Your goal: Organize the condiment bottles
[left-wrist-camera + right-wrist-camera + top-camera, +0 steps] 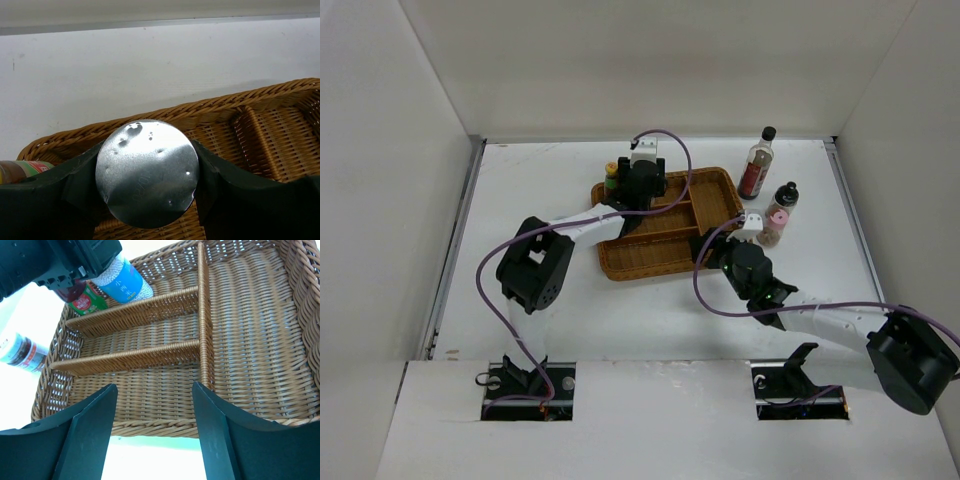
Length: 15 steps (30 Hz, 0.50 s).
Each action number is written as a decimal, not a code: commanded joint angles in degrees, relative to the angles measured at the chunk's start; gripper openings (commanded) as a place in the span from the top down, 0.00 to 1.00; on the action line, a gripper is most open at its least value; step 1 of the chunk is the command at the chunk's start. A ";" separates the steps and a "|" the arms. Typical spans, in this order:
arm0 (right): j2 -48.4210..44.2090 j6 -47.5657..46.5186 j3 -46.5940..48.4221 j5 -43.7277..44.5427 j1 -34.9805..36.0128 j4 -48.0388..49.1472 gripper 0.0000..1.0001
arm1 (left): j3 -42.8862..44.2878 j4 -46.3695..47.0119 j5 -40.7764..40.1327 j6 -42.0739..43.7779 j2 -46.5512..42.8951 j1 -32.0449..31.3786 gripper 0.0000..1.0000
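Observation:
My left gripper (642,182) is shut on the silver lid (147,172) of the blue-label jar (122,282), holding it tilted over the far-left compartment of the wicker tray (665,255). The red sauce bottle (611,178) stands beside it at the tray's far-left corner, and its label shows in the right wrist view (87,300). My right gripper (153,390) is open and empty at the tray's near rim (165,427). The tall dark bottle (756,165), the black-capped shaker (784,197) and the pink-lidded shaker (773,227) stand on the table right of the tray.
Another bottle with a red-and-white label (22,352) sits outside the tray's left edge, hidden under my left arm in the top view. The tray has three narrow compartments and one wide compartment (255,325). White walls enclose the table.

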 commanded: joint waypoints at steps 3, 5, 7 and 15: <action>0.10 0.29 0.14 0.22 -0.25 2.92 0.31 | 1.54 6.56 -1.04 0.14 -2.03 0.48 0.42; 0.19 0.03 0.23 0.48 -0.17 2.49 0.30 | 1.27 6.56 -1.48 0.14 -2.56 0.57 0.38; 0.01 -0.06 0.14 0.75 -0.16 2.57 0.30 | 1.19 6.47 -2.01 0.14 -3.43 0.48 0.35; -1.04 0.29 -0.39 1.19 -0.60 2.66 0.29 | 0.92 5.07 -1.66 0.49 -10.19 -1.71 0.21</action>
